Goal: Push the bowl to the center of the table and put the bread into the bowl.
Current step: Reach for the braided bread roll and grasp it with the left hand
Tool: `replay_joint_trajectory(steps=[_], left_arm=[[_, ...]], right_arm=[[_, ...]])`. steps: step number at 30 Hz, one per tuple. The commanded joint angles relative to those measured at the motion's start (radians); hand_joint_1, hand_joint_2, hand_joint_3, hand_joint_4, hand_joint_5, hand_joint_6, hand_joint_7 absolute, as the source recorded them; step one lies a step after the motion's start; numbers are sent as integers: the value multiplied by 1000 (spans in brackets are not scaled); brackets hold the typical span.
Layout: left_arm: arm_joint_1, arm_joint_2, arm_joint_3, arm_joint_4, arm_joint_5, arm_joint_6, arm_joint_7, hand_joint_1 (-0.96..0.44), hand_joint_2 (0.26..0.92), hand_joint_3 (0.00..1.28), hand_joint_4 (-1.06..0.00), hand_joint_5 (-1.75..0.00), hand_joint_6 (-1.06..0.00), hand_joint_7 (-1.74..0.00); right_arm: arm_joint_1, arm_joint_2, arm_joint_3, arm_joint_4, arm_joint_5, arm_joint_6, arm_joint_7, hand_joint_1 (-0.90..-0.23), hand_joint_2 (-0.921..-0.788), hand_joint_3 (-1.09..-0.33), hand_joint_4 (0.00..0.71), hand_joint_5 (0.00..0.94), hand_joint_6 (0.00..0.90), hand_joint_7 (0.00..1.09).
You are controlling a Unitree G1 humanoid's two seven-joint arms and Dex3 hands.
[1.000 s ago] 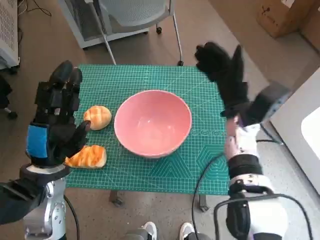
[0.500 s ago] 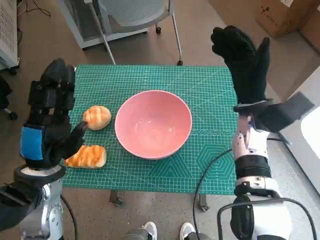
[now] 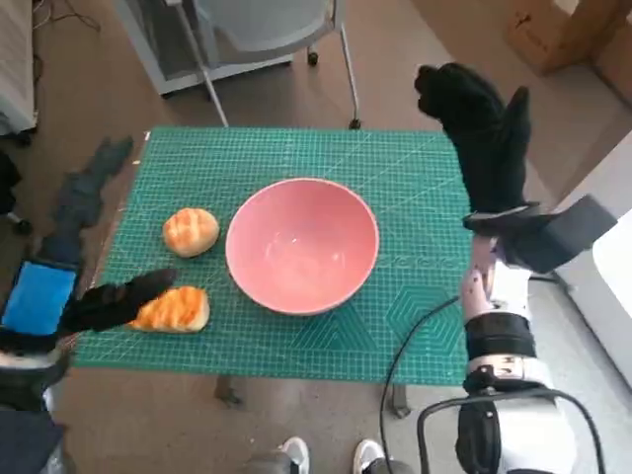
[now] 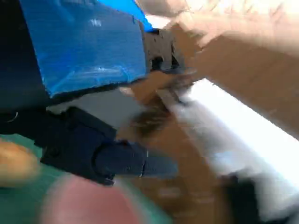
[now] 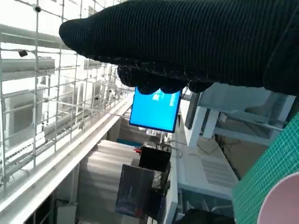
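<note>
Bowl (image 3: 302,244) sits mouth up mid-counter (image 3: 415,326). Left of it, the oblong bread (image 3: 173,309) lies lengthwise toward the bowl, well below the empty, spread left hand (image 3: 69,257). Right hand (image 3: 479,128) hovers empty, fingers apart, beyond the bowl's right.

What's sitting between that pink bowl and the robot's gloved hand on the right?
Nothing but bare green mat. In the head view the pink bowl sits mid-table, and the right hand is raised, holding nothing, at the table's far right corner.
</note>
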Motion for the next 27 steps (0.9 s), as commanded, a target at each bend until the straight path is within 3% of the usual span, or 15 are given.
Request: replay_joint_trajectory(steps=[1,6,10,18,27], left_arm=[[4,239,-67,-218,138,468,-161,-334,689,14,-2,1,-63,-190],[-13,289,-154,-241,166,565,-189,-72,665,8,1,1,-111,-141],[-26,344,-228,-243,200,624,-210,19,662,5,1,1,-154,-87],[-73,417,-390,-176,260,692,-229,44,662,4,1,1,-171,-63],[-150,435,-550,-59,302,739,-252,25,669,6,1,1,-175,-40]], right_arm=[[30,-5,12,23,-2,22,-3,-669,-921,-741,171,10,335,18],[27,-6,11,26,-1,34,-5,-669,-921,-738,178,11,337,17],[23,-5,12,32,-1,42,-9,-659,-921,-738,181,10,340,16],[18,0,14,38,7,57,-6,-656,-921,-738,185,8,353,19],[22,3,15,34,12,66,-2,-678,-921,-731,189,6,363,19]])
